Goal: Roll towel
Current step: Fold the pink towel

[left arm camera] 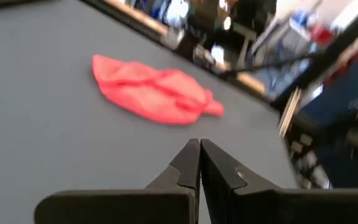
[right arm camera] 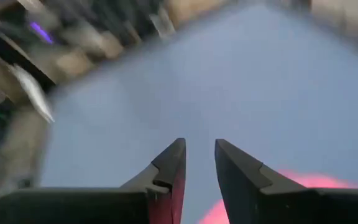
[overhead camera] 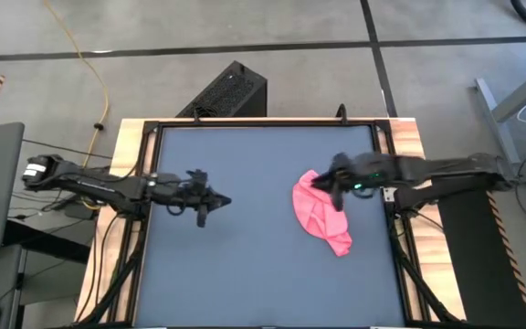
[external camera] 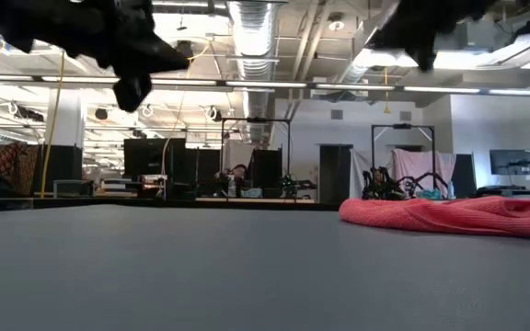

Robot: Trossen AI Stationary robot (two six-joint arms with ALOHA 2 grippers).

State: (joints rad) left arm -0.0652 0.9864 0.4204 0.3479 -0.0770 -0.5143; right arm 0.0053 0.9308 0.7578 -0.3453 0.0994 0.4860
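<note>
1. Left gripper [left arm camera: 199,144], nearest the lens in the left wrist view: its two dark fingers [left arm camera: 182,165] are pressed tip to tip, with nothing between them. It hangs above bare tabletop [overhead camera: 245,274] on the left half of the table.
2. Towel [overhead camera: 321,213]: a bright pink cloth, crumpled into a loose elongated heap (not rolled), lying flat on the dark grey tabletop. It is well apart from the left gripper, straight ahead of its closed tips, and directly beneath and just beside the right gripper.
3. Right gripper [overhead camera: 336,189]: poised over the towel's upper end in the high view. The right wrist view shows its fingers [right arm camera: 169,163] standing a narrow gap apart, with blurred tabletop and, lower down, part of the towel visible between them; the pink cloth shows below the tips and is not clamped.
4. In the low view the towel [external camera: 449,214] rests on the table surface, while both arms appear as dark shapes raised clear of it.
</note>
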